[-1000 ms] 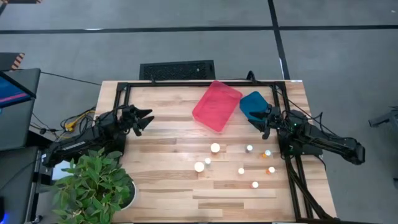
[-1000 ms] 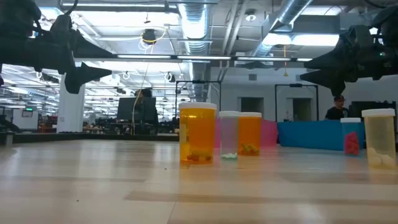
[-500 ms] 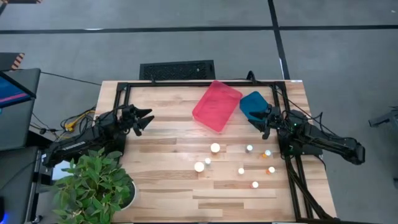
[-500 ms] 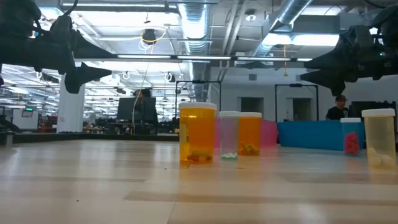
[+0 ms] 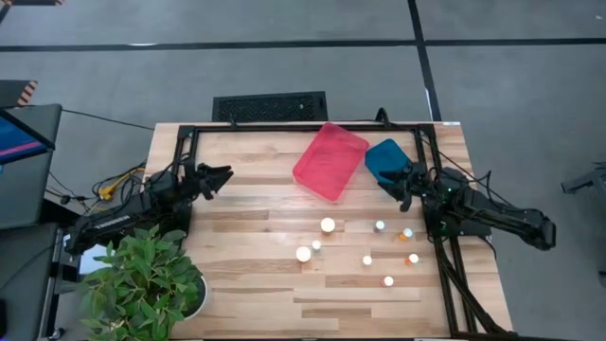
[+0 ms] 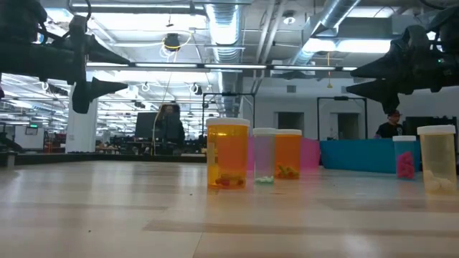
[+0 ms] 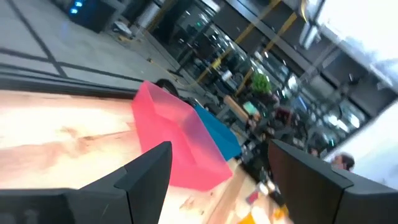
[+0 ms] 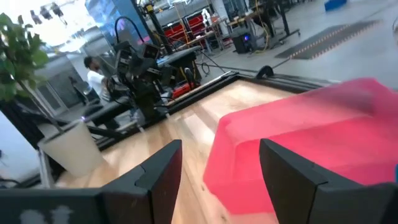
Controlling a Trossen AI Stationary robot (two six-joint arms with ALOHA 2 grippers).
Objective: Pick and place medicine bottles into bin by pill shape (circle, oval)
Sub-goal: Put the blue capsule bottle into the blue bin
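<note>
Several small medicine bottles with white caps stand upright on their bases on the wooden table (image 5: 246, 284), right of centre, among them a wider one (image 5: 328, 225), another (image 5: 304, 254) and one near the front (image 5: 388, 280). In the low view a wide orange bottle (image 6: 228, 154), a clear one (image 6: 264, 155) and a second orange one (image 6: 287, 154) show. My left gripper (image 5: 218, 177) is open and empty above the table's left part. My right gripper (image 5: 398, 180) is open and empty beside the blue bin (image 5: 383, 159), behind the bottles.
A pink bin (image 5: 329, 161) lies at the far middle, with the blue bin to its right; both show in the left wrist view (image 7: 180, 143). A potted plant (image 5: 142, 284) stands at the near left corner. A black frame (image 5: 284, 128) runs along the far and right edges.
My left gripper has shifted a little toward the table's far edge and turned slightly; it stays open. The bottles and my right gripper have kept still.
</note>
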